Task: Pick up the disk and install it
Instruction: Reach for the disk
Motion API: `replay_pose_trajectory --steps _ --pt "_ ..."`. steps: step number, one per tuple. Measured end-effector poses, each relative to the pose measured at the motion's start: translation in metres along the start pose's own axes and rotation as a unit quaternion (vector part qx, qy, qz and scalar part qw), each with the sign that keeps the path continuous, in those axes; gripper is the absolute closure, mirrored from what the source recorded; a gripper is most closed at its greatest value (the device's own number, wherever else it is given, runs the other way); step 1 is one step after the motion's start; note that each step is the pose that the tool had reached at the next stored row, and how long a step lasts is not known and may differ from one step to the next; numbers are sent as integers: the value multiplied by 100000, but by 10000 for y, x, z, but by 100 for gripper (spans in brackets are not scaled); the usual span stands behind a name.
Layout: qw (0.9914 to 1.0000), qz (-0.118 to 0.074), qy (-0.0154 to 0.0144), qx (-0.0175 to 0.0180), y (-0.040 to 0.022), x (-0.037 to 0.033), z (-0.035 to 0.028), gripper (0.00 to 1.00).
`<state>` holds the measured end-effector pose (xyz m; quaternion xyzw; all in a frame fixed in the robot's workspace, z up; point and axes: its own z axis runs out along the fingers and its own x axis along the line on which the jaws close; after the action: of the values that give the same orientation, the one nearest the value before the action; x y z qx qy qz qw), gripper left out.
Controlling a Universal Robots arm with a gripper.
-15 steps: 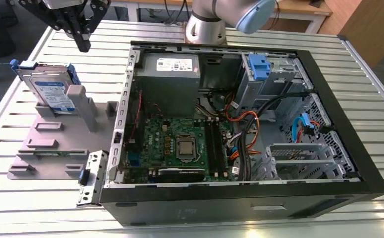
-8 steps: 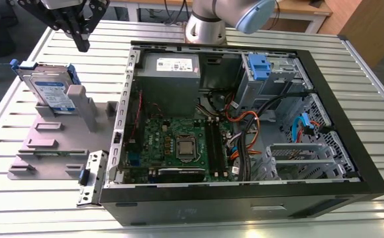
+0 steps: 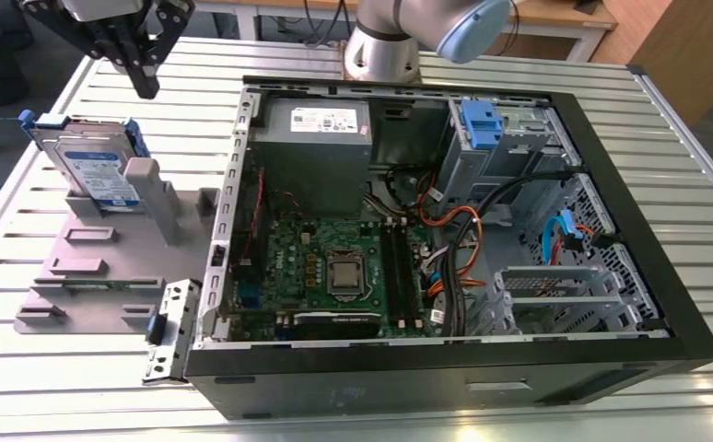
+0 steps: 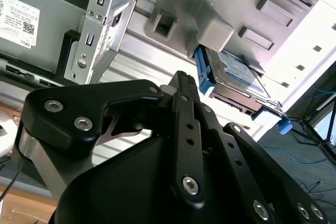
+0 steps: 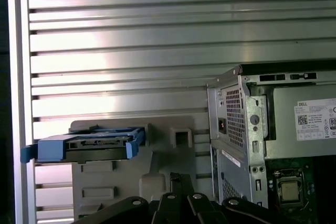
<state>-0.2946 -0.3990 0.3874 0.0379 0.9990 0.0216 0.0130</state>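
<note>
Disk (image 3: 87, 158) up on its edge in a grey stand (image 3: 99, 276), leaning back a little, with blue plastic round its sides. Stand flat on the metal table (image 3: 37, 387), just beside the open computer case (image 3: 455, 368), on the exterior view's left of it. Gripper (image 3: 146, 83) up in the air near the disk, not touching it. Fingers (image 4: 181, 85) pressed together, holding nothing. Inside the case, a green board (image 3: 332, 267), a grey box with a white sticker (image 3: 313, 138), and a blue tab on a grey cage (image 3: 480, 124).
</note>
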Motion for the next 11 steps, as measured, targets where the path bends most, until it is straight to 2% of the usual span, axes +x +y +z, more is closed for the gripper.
replay_pose_trajectory --steps 11 --pt "100000 2 -4 -1 -19 223 64 89"
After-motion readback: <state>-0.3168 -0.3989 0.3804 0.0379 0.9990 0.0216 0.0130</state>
